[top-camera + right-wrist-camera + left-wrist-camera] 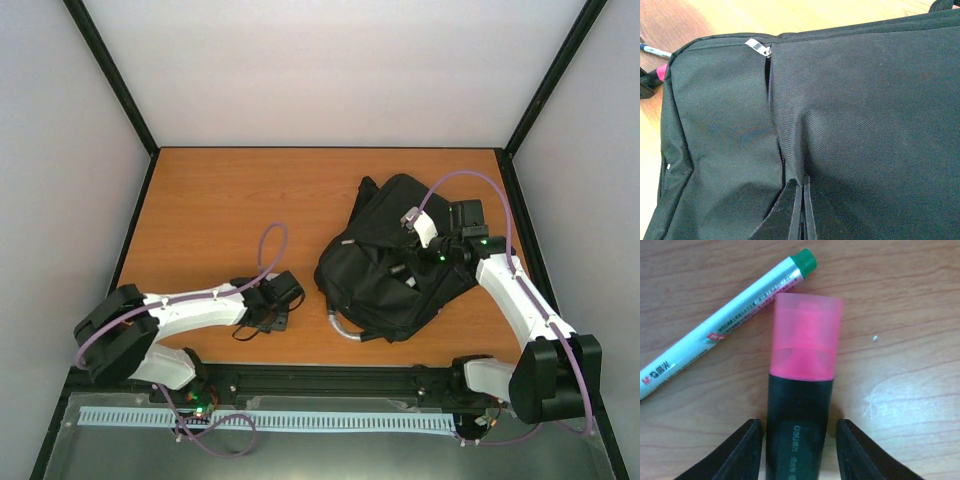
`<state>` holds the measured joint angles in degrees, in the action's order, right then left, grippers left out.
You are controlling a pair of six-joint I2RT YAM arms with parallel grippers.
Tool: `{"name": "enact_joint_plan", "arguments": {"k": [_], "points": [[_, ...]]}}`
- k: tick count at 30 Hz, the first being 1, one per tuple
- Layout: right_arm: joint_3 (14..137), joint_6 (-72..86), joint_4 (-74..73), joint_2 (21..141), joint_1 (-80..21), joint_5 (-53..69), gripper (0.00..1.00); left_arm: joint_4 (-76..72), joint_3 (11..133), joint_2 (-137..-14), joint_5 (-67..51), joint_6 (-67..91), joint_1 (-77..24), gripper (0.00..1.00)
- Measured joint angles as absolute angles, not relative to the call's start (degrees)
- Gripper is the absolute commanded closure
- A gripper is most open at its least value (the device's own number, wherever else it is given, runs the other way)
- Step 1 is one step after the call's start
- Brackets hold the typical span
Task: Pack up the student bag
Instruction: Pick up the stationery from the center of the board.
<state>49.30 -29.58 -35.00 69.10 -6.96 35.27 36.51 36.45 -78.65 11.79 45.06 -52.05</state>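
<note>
The student bag (395, 260), a large black backpack, lies on the right of the table. My right gripper (801, 200) is shut on a fold of its fabric beside the zip opening; the metal zip pull (758, 46) sits at the far end of that slit. At the table's left my left gripper (275, 300) is down on the wood. Its open fingers straddle the black body of a pink-capped highlighter (802, 390), with a narrow gap on the right side. A white pen with a green cap (725, 320) lies slanted just left of the highlighter.
The bag's grey loop handle (345, 328) sticks out toward the table's near edge. Black frame posts and pale walls close the table (230, 200) on three sides. Bare wood lies between the left gripper and the bag.
</note>
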Motion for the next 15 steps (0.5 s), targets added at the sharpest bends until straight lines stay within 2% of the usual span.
{"name": "enact_joint_plan", "arguments": {"k": [9,15], "points": [[49.3,-29.6,-35.0,69.1,-6.8,35.6,0.97,38.7,39.0,-81.3,14.8,47.9,-55.1,0.85],[49.3,-29.6,-35.0,69.1,-6.8,35.6,0.97,44.2,40.4,-80.4,14.5,48.0,-55.5,0.88]]}}
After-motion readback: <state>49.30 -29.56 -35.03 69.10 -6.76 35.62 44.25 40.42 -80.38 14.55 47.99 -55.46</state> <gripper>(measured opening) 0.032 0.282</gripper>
